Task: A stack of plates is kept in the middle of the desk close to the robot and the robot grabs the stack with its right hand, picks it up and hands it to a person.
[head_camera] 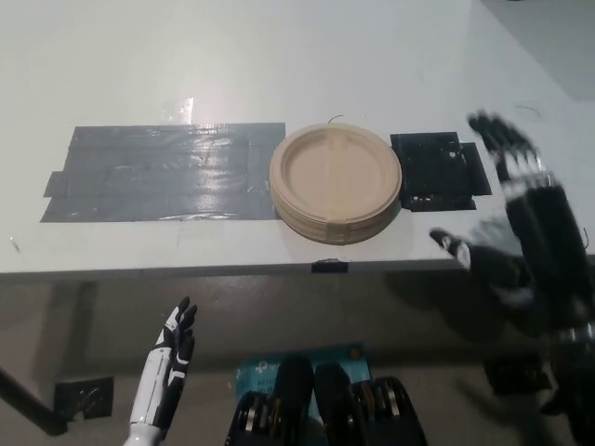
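Observation:
A stack of beige paper plates (336, 180) sits in the middle of the white desk (279, 56), close to its near edge. My black right hand (516, 232) hovers to the right of the stack, apart from it, fingers spread open and slightly blurred. It holds nothing. My white left hand (170, 358) rests low at the left, below the desk's front edge, with its fingers straight and empty.
A wide patch of grey tape (163, 172) covers the desk left of the plates. A black taped square (437, 170) lies just right of them, under my right hand's fingertips. The desk's front edge (186, 271) runs across the picture.

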You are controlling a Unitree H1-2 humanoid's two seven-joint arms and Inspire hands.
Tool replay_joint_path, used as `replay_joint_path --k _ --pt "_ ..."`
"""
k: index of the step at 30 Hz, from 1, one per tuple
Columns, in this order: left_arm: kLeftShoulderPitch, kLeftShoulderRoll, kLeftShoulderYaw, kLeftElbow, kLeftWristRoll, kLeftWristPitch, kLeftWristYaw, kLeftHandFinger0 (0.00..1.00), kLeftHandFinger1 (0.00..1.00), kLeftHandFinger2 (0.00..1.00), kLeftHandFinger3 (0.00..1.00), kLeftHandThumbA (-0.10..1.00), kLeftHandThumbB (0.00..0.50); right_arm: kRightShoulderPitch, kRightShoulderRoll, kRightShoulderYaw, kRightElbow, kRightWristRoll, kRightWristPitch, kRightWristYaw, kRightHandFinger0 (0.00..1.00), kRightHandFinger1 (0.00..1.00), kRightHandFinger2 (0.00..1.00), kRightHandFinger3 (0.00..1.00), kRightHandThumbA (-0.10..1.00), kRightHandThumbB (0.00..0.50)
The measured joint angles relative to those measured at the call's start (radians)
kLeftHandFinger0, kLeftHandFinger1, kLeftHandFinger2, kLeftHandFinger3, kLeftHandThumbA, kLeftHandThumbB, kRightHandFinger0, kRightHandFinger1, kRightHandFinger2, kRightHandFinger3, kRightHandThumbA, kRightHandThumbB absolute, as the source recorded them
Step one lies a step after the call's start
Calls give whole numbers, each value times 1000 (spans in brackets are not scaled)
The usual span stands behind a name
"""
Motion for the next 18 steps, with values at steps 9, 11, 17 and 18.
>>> replay_joint_path --k 9,11,17,18 --pt "-4 -1 0 1 6 -19 3 1000 1000 1000 1000 1000 402 -167 -18 85 244 -98 0 16 1000 1000 1000 1000 978 481" --pt "-4 -1 0 1 4 -22 3 1000 1000 1000 1000 1000 402 -190 -25 105 284 -117 1 21 1000 1000 1000 1000 951 497" --pt "-8 -1 0 1 -3 -26 2 1000 1000 1000 1000 1000 387 -243 -49 166 379 -160 0 38 1000 1000 1000 1000 958 500" --pt "-10 -1 0 1 -5 -26 2 1000 1000 1000 1000 1000 387 -249 -53 177 390 -165 -1 42 1000 1000 1000 1000 959 500"
